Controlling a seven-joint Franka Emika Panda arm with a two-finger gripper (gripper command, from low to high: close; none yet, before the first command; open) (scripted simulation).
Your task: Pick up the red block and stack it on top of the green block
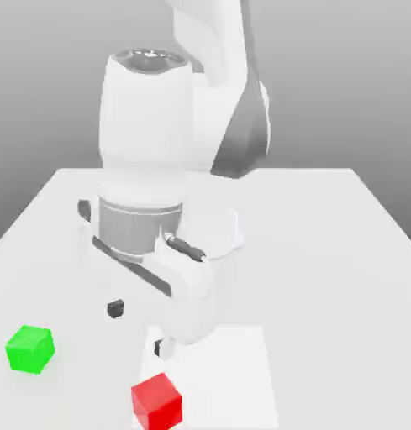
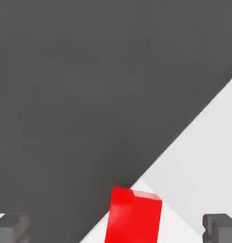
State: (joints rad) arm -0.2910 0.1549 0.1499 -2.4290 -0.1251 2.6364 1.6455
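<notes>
Off to the exterior view's left of the red block (image 1: 157,403), and somewhat farther back on the table (image 1: 326,277), sits the green block (image 1: 30,348), its top bare and ready to take a cube. Next comes the gripper (image 1: 139,327), behind and above the red block, fingers spread wide with nothing held; the hand view has one fingertip to either side of the red block, with room to spare. The red block itself rests by the near left corner of the pale square patch (image 1: 229,369), turned a little askew.

The step in hand, I judge, is lining up over the red block. Best to shift the hand until the red block lies midway between the fingers, turn the wrist so the pads meet two opposite faces flat, then come straight down beside the red block without brushing its top edges, closing only once the pads are well down its sides
</notes>
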